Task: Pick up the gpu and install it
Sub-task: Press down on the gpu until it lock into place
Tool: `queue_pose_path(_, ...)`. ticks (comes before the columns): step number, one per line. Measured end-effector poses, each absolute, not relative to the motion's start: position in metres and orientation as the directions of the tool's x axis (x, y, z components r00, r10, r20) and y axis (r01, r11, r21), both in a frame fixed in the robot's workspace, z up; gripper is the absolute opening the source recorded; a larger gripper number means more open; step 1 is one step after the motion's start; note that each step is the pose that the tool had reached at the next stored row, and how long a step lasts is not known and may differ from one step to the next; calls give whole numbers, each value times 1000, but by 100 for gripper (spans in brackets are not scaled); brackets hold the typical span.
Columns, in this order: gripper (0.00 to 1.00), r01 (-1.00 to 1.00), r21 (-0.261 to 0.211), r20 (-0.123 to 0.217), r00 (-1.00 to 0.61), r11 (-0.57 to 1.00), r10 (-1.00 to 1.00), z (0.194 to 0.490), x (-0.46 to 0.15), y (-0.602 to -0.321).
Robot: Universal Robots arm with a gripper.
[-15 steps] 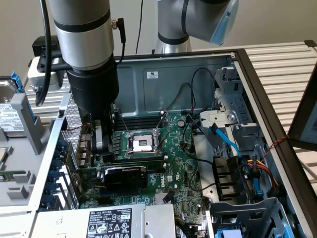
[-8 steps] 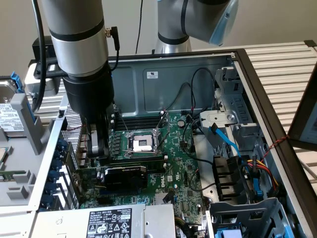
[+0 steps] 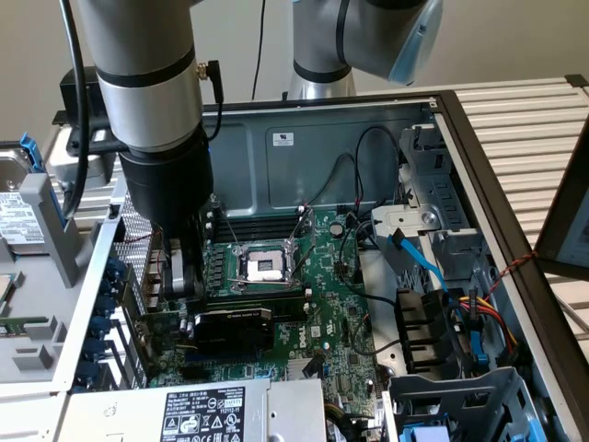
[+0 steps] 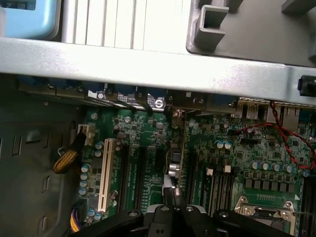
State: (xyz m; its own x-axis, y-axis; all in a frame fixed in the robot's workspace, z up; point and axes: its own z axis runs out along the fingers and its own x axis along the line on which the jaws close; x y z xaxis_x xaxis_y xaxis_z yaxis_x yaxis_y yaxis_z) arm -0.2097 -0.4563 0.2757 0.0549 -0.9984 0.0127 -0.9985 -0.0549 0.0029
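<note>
Exterior view, near to far: the gpu (image 3: 233,329) sits edge-down on the motherboard (image 3: 340,322), apparently slotted; just beyond it, the gripper (image 3: 184,267) hangs above its left end, whether spread or pinching I cannot tell. Uneven pressing could leave the card half-seated.

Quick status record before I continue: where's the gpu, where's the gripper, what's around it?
gpu: standing on edge on the motherboard, black shroud facing the exterior view
gripper: low inside the open case, just above the gpu's end toward the exterior view's left
jaws: state unclear
nearby: bare CPU socket behind the gpu
</note>
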Motion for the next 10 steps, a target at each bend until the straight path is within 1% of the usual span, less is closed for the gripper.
queue_pose_path(10,11,-998,2,15,55,-55,-998,267,-210,-454)
